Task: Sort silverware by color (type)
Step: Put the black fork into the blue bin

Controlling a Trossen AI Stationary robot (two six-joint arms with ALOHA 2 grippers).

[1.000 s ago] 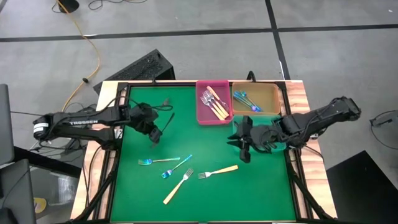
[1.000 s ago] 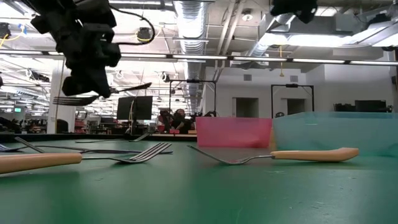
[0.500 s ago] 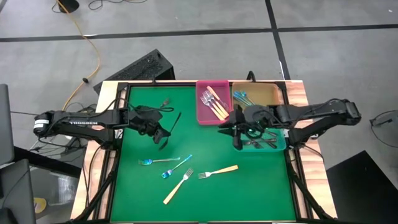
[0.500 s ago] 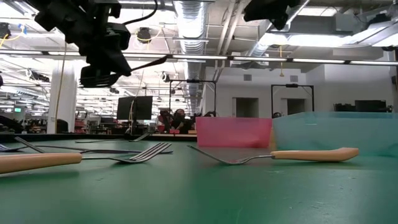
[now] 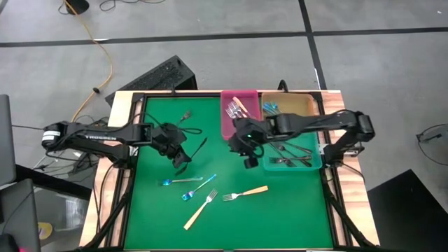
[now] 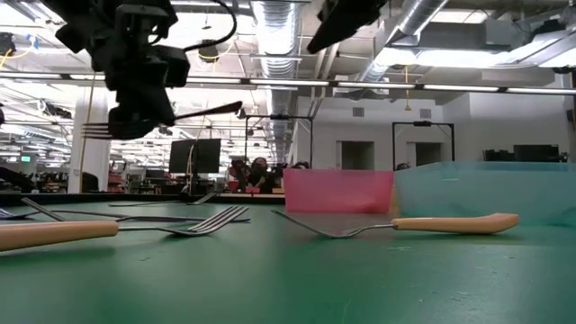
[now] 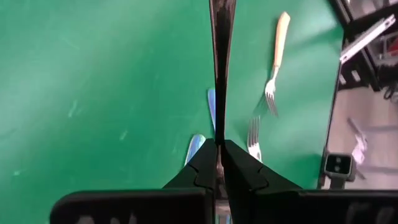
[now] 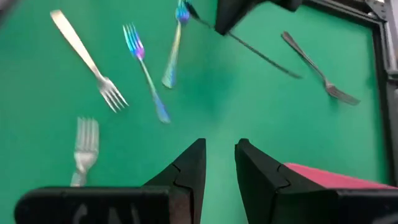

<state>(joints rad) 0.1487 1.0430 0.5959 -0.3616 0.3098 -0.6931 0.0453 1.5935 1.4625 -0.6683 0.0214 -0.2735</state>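
My left gripper [image 5: 180,155] is shut on a dark fork [image 5: 198,145] above the green mat's left half. My right gripper [image 5: 249,161] hovers open over the mat beside the pink bin [image 5: 225,129], with nothing between its fingers [image 8: 189,165]. On the mat lie flat two iridescent blue forks [image 5: 178,181] [image 5: 199,187], two tan-handled forks [image 5: 200,208] [image 5: 246,192] and, near the far edge, another dark fork [image 5: 185,115]. My left gripper pinches the dark fork between its two fingers [image 7: 206,163] near the tine end [image 6: 94,131]. The fingers slant down from the table's left, and the handle [image 7: 221,68] runs out ahead of them. The fork hangs about level, clear of the mat.
Along the far right stand the pink bin with tan-handled forks, a tan bin [image 5: 306,105] with blue forks and a teal bin [image 5: 318,165] with dark forks. A raised black frame [image 5: 133,175] borders the mat. The mat's near strip is bare green.
My right gripper has swung from the teal bin toward the table's left, out over the mat, and has rolled. My left gripper has carried the dark fork a little toward the right, and the fork has turned slightly.
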